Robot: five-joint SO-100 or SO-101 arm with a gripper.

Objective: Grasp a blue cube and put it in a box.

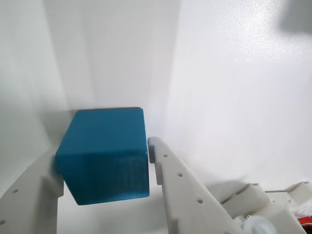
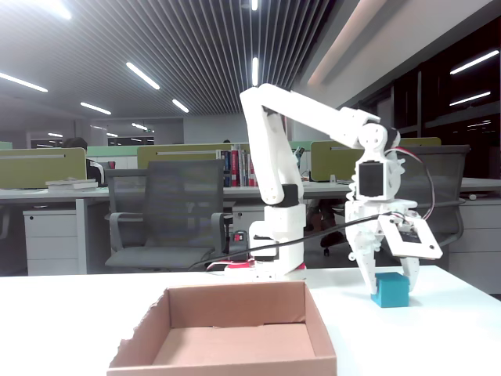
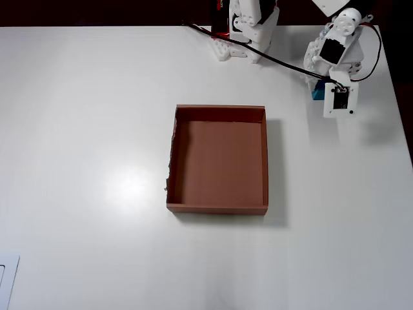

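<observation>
- The white tabletop (image 3: 97, 129) carried everything.
- The brown cardboard box (image 3: 219, 208) sat open near its middle, with a ragged left wall in the overhead view.
- The white arm (image 2: 270, 157) reached down at the far right.
- Its fingers (image 1: 165, 165) flanked the blue cube (image 1: 105, 153), seemingly pressed against both sides; the gripper (image 1: 103, 168) bracketed it.
- The cube rested on the tabletop, well apart from the box.

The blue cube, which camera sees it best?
The wrist view: the blue cube shows large there, between the hand's fingers. The fixed view shows it small on the table; the overhead view shows only a sliver.
</observation>
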